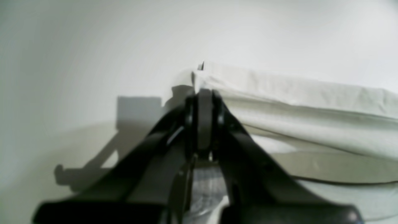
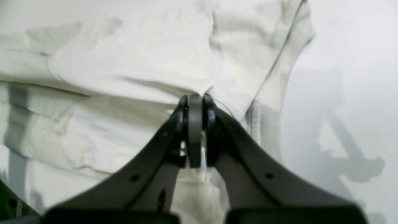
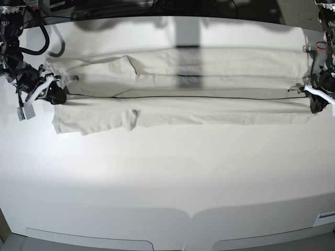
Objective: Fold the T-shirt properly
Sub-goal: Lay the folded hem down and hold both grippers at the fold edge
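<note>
Beige T-shirt [image 3: 183, 89] is stretched long across the far half of the table [image 3: 167, 172], right hand [image 3: 52, 93] and left hand [image 3: 314, 99] each clamped on an end. Looks mid-fold lengthwise; crosswise folds still left, I'd guess.

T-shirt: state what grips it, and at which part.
Both grippers hold the T-shirt: the right gripper is shut on its sleeve end, the left gripper on the corner of the opposite end.
</note>
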`<action>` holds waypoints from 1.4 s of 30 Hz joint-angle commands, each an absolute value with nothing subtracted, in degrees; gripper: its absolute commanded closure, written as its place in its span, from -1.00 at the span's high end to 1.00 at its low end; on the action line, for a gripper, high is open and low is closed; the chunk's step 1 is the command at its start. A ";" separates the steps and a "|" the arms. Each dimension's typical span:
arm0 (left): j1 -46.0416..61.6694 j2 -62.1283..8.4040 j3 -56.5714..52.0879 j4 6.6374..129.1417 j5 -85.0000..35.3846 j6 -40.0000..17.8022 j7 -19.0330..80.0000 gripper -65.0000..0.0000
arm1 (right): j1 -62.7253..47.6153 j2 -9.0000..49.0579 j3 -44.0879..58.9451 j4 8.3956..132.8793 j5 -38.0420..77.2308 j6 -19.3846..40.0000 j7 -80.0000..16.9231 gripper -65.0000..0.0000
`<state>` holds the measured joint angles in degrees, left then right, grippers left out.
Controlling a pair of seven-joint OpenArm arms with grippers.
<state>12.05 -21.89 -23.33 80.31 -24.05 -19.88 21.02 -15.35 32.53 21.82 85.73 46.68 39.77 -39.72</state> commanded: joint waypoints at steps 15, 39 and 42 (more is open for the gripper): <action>12.45 -23.03 -24.08 81.38 -24.05 -19.51 23.31 -1.00 | -19.00 33.78 22.55 86.67 46.76 40.00 -36.53 -1.00; 15.25 -29.69 -24.08 81.38 -32.49 -19.88 28.10 0.31 | -19.07 33.82 22.55 86.67 46.74 40.00 -39.51 -0.23; 15.25 -32.62 -24.08 81.38 -40.84 -23.83 32.42 0.31 | -19.07 33.82 22.55 86.67 46.74 40.00 -39.53 -0.23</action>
<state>15.55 -31.48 -23.55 80.36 -40.69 -23.62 33.61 -19.35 32.58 21.89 85.73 45.60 39.70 -40.56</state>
